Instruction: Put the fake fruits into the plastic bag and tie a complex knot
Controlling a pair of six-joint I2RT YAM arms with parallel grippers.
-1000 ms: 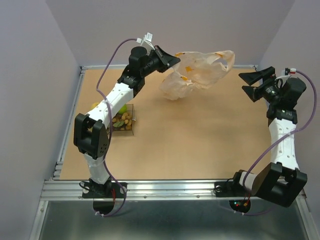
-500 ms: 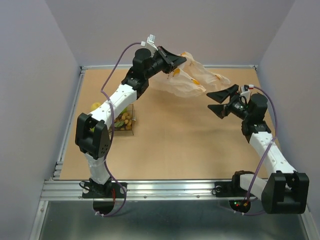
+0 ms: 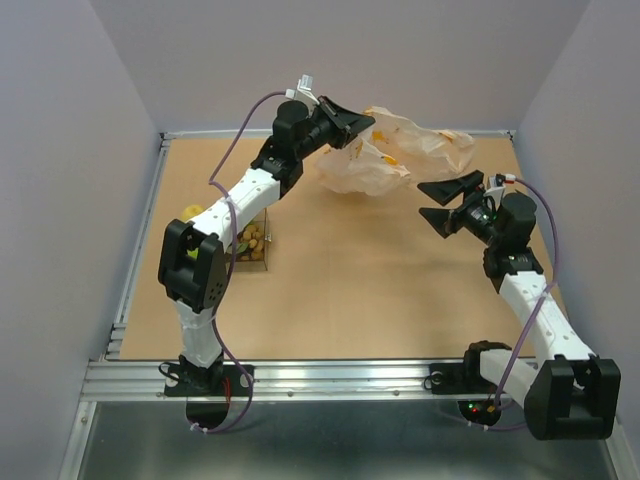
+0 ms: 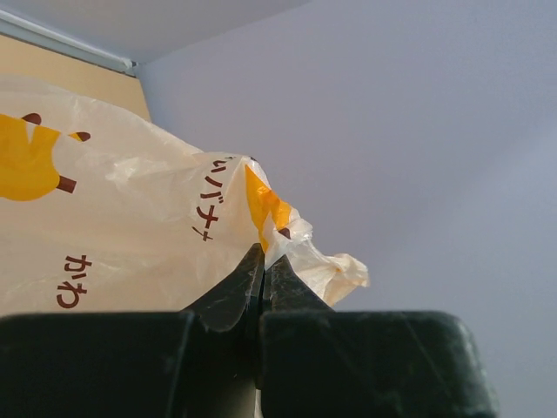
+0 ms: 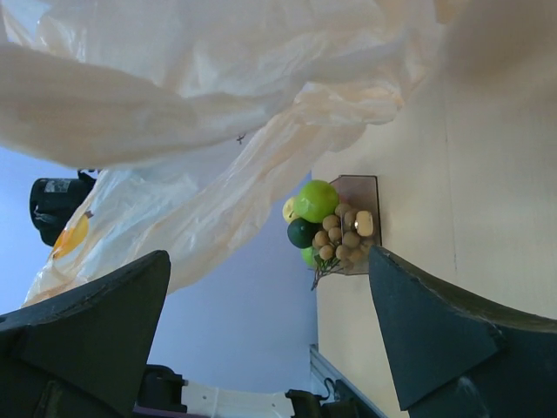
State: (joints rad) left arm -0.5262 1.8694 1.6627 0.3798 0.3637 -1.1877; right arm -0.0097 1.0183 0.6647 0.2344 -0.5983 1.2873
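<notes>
The plastic bag (image 3: 400, 150), whitish-peach with yellow-orange prints, hangs above the far part of the table. My left gripper (image 3: 365, 122) is shut on its upper edge; in the left wrist view the closed gripper (image 4: 264, 252) pinches the bag (image 4: 130, 235). My right gripper (image 3: 421, 200) is open and empty, just right of and below the bag, not touching it. In the right wrist view the bag (image 5: 218, 87) hangs above the open gripper (image 5: 268, 257). The fake fruits (image 3: 250, 240), tan-brown balls with green ones (image 5: 335, 231), lie heaped in a clear tray (image 3: 262, 262) at the left.
The tray (image 5: 361, 187) stands beside my left arm's forearm (image 3: 235, 205). A metal rail (image 3: 135, 250) bounds the table's left side and lilac walls enclose the back and sides.
My right gripper has swung from the back right leftward to just beside the bag, staying open. My left gripper has shifted slightly right, and the bag has swung and resettled.
</notes>
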